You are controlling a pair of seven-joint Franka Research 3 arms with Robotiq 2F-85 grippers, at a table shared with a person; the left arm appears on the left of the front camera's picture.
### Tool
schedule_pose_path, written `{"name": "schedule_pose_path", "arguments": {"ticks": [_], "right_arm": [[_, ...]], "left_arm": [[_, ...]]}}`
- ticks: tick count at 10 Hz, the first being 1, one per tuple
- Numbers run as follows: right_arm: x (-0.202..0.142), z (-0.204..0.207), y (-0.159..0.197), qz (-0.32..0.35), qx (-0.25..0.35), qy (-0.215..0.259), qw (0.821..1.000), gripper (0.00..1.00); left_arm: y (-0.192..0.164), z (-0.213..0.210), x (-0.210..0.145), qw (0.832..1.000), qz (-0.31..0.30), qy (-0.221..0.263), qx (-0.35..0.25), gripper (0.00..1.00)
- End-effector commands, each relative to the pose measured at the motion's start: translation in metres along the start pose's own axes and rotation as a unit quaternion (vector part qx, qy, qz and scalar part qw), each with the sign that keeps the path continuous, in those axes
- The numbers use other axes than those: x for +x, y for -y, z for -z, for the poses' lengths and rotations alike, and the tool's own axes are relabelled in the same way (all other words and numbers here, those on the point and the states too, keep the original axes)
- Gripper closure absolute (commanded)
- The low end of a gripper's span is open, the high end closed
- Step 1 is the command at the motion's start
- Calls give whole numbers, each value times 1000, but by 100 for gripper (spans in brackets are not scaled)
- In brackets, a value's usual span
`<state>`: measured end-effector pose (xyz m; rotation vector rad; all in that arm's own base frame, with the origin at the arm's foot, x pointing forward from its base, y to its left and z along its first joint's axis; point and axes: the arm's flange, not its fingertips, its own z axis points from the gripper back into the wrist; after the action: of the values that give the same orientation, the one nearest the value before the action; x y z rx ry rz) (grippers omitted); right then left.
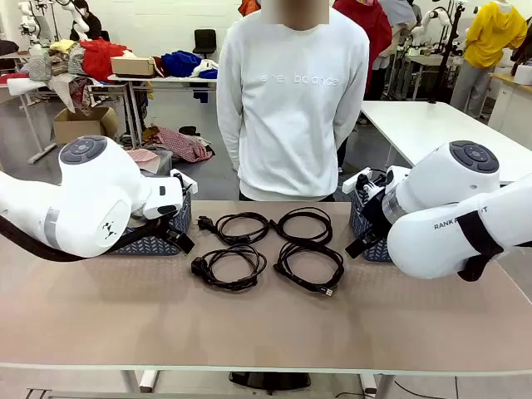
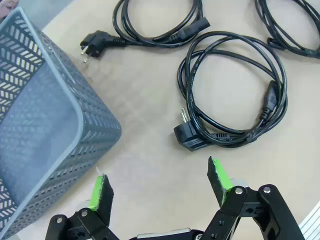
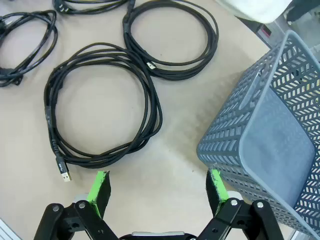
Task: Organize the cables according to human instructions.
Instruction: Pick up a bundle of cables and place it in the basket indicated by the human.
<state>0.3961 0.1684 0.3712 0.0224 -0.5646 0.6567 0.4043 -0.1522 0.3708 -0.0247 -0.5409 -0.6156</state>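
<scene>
The left gripper (image 2: 160,182) has its jaws spread wide and holds nothing. It hangs over bare table (image 2: 150,150), with the left basket (image 2: 95,120) just beside one finger. The right gripper (image 3: 158,181) is likewise wide and empty, with the right basket (image 3: 235,125) just beside it.

The four cables (image 1: 233,283) lie flat mid-table between the baskets, two by two.

Risks, as judged:
- Pinching a single strand would let a coil unwind on lifting.
- A finger could clip a basket wall.

The coils are round and have no true long axis. The power cord (image 2: 192,136) aims its plug toward the left gripper, and the USB cable (image 3: 154,112) aims its plug toward the right gripper.
</scene>
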Motion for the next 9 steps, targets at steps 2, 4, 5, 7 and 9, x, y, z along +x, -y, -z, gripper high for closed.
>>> {"name": "schedule_pose_path", "arguments": {"ticks": [2,4,5,7,9], "right_arm": [[0,0,0,0,0,0,1000,0],[0,0,0,0,0,0,1000,0],[0,0,0,0,0,0,1000,0],[0,0,0,0,0,0,1000,0],[0,0,0,-1,0,0,1000,0]], "left_arm": [[0,0,0,1000,0,0,0,0],[0,0,0,1000,0,0,0,0],[0,0,0,1000,0,0,0,0],[0,0,0,1000,0,0,0,0],[0,0,0,1000,0,0,0,0]]}}
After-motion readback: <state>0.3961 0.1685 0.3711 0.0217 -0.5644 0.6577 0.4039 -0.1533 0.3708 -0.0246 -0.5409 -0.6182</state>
